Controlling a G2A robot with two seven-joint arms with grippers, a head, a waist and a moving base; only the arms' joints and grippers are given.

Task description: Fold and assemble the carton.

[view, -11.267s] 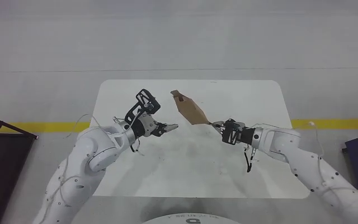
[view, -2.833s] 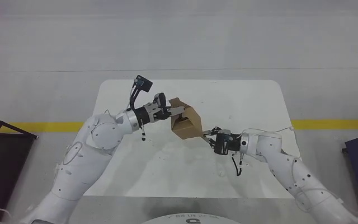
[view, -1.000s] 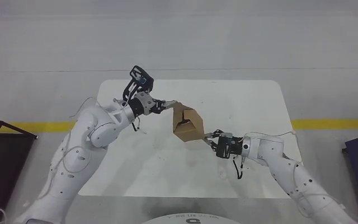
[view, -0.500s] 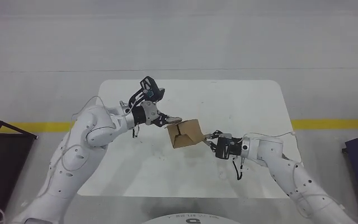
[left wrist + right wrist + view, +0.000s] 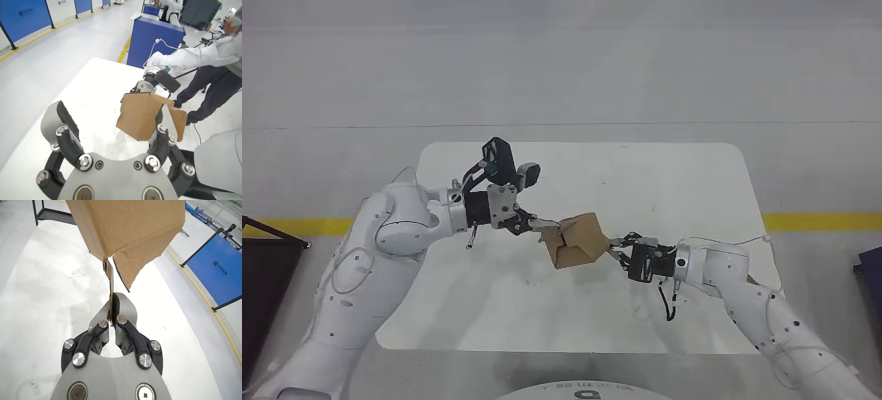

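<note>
A brown carton (image 5: pixel 575 240), partly unfolded into a box shape, hangs just above the middle of the white table (image 5: pixel 672 180). My right gripper (image 5: pixel 620 245) is shut on a thin flap at the carton's right end. In the right wrist view that flap is pinched between the pads (image 5: pixel 115 302) and the carton (image 5: pixel 128 237) rises beyond them. My left gripper (image 5: pixel 535 225) is open at the carton's left end. In the left wrist view its fingers (image 5: pixel 66 117) spread wide, and one lies against the carton (image 5: pixel 138 117) beside a loose flap (image 5: pixel 178 123).
The table's left half and front strip are bare white surface. A blue cabinet (image 5: pixel 155 41) stands beyond the table's right end. A black metal frame (image 5: pixel 47 211) stands past the left end.
Over the last few moments the carton tipped over and sank a little toward the table's front. My left gripper came down to its left end. The right gripper kept its hold.
</note>
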